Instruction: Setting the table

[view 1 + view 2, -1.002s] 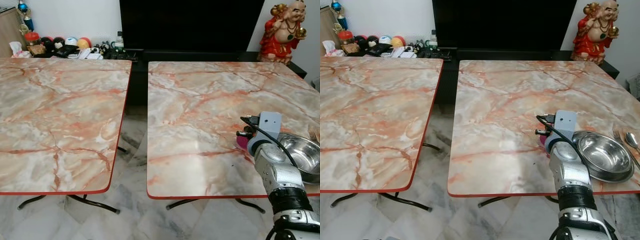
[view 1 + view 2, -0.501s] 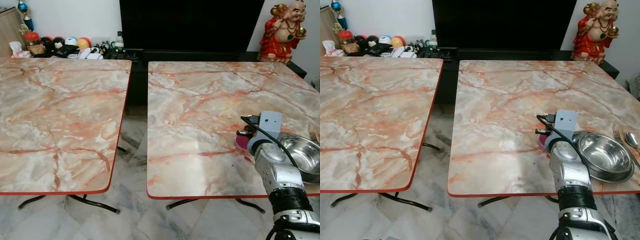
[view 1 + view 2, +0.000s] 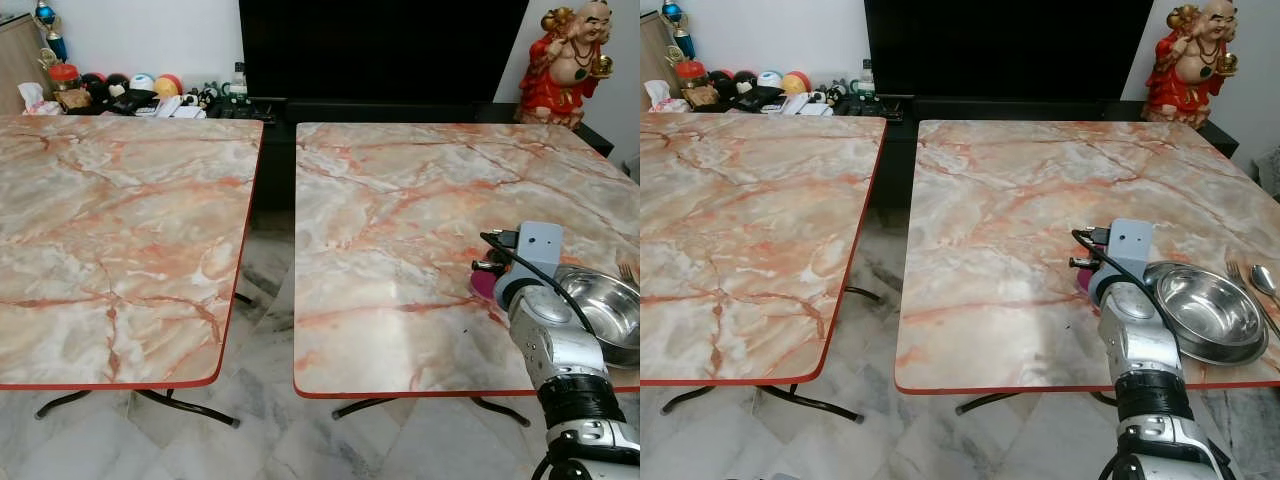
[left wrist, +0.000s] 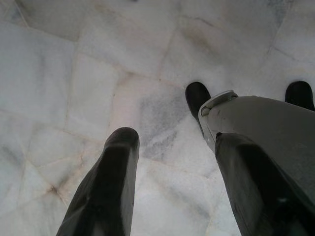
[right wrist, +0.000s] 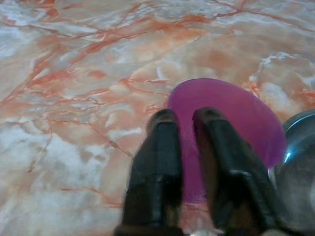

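A round magenta dish [image 5: 231,118] lies on the right marble table [image 3: 400,210], touching the left side of a steel bowl [image 3: 608,312]. In the eye views only a sliver of the magenta dish [image 3: 483,284] shows beside my right wrist [image 3: 535,262]. My right gripper [image 5: 186,114] is over the dish, its two fingers [image 5: 157,167] almost together with a slim gap. I cannot tell whether they pinch its edge. A fork [image 3: 1237,272] and spoon [image 3: 1262,279] lie right of the bowl. My left gripper [image 4: 162,110] hangs open over the floor.
A second marble table [image 3: 110,220] stands to the left, with a floor gap [image 3: 270,270] between the two. Behind are a dark TV cabinet [image 3: 380,60], a red statue [image 3: 565,65] and small clutter [image 3: 120,95]. My own leg [image 4: 266,132] is beside the left gripper.
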Robot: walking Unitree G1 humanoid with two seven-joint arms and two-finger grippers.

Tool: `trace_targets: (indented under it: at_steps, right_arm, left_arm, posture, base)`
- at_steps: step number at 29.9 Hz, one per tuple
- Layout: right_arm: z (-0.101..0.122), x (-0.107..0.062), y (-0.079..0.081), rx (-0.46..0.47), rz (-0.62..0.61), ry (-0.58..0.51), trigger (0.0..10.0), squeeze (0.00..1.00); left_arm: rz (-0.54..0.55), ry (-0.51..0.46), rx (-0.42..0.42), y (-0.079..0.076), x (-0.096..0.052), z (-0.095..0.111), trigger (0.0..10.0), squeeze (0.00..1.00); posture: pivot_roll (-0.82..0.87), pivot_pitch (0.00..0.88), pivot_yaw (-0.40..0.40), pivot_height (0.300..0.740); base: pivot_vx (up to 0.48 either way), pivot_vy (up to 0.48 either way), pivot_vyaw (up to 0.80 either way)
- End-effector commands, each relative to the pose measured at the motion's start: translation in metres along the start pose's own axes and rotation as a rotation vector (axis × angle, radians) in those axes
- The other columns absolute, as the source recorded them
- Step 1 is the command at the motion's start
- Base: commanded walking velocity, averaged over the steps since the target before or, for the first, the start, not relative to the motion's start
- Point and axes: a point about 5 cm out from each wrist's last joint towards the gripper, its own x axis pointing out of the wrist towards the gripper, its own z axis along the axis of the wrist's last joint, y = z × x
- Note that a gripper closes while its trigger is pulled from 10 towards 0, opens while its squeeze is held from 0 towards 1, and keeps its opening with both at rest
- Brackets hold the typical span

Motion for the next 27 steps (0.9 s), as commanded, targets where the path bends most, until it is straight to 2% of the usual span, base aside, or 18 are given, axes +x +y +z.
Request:
trace_targets:
  at_steps: [1, 2, 3, 12, 17, 18, 19, 22, 27]
  right_arm:
    - [0.006, 0.0, -0.002, -0.009, -0.001, -0.016, 10.0, 0.8]
    - [0.006, 0.0, -0.002, -0.009, -0.001, -0.016, 10.0, 0.8]
    - [0.006, 0.0, -0.001, -0.01, -0.003, -0.018, 10.0, 0.0]
    - [0.009, 0.0, 0.0, 0.001, 0.003, -0.041, 10.0, 0.0]
    - [0.027, -0.004, 0.005, 0.031, 0.028, -0.18, 10.0, 0.0]
    - [0.027, -0.004, 0.005, 0.031, 0.028, -0.18, 10.0, 0.0]
    - [0.034, -0.006, 0.006, 0.033, 0.037, -0.228, 10.0, 0.0]
    - [0.047, -0.011, 0.006, 0.094, 0.042, -0.331, 10.0, 0.0]
    - [0.059, -0.017, 0.01, 0.116, 0.055, -0.417, 10.0, 0.0]
  left_arm:
    - [0.002, 0.025, -0.004, -0.001, -0.001, -0.007, 10.0, 0.0]
    - [0.002, 0.025, -0.004, -0.001, -0.001, -0.007, 10.0, 0.0]
    - [0.003, 0.026, -0.004, 0.0, -0.001, -0.007, 10.0, 0.0]
    - [0.004, 0.026, -0.005, -0.001, -0.001, -0.007, 10.0, 0.0]
    - [0.004, 0.024, -0.004, -0.001, -0.001, -0.007, 10.0, 0.0]
    - [0.004, 0.024, -0.004, -0.001, -0.001, -0.007, 10.0, 0.0]
    - [0.005, 0.022, -0.003, -0.001, -0.001, -0.006, 10.0, 0.0]
    - [0.01, 0.02, -0.001, 0.0, -0.001, -0.005, 10.0, 0.0]
    - [0.014, 0.019, 0.002, 0.002, -0.001, -0.005, 10.0, 0.0]
  posture:
    - [-0.03, 0.084, -0.021, 0.74]
    - [-0.03, 0.084, -0.021, 0.74]
    - [-0.03, 0.084, -0.021, 0.74]
    - [-0.03, 0.084, -0.022, 0.74]
    - [-0.03, 0.082, -0.021, 0.74]
    - [-0.03, 0.082, -0.021, 0.74]
    - [-0.03, 0.081, -0.021, 0.74]
    - [-0.03, 0.082, -0.018, 0.74]
    - [-0.03, 0.081, -0.013, 0.74]
  base:
    - [0.0, 0.0, 0.0]
    - [0.0, 0.0, 0.0]
    - [0.0, 0.0, 0.0]
    - [0.0, 0.0, 0.0]
    - [0.0, 0.0, 0.0]
    - [0.0, 0.0, 0.0]
    - [0.0, 0.0, 0.0]
    - [0.0, 0.0, 0.0]
    - [0.0, 0.0, 0.0]
